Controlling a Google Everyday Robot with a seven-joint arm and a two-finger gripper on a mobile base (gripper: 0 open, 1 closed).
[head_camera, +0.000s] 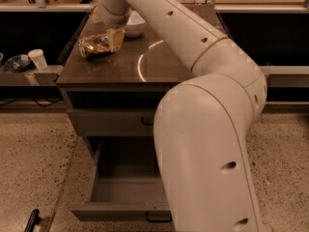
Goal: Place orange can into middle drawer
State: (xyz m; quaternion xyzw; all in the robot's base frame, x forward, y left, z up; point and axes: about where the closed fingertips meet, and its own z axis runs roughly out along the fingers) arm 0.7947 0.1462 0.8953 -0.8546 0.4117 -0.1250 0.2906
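Observation:
The orange can [94, 45] lies on its side on the brown cabinet top [159, 64], near the left edge. My gripper [115, 39] hangs from the long white arm and sits right at the can's right end, low over the top. The middle drawer [126, 190] is pulled open at the bottom of the cabinet; its flat floor is bare. My arm's big white elbow [207, 144] hides the drawer's right side.
A white bowl [135, 24] stands on the cabinet top just behind and right of the gripper. The shallower drawer [108, 122] above the open one is closed. A white cup [37, 58] and a dark dish [17, 63] sit on a low shelf to the left.

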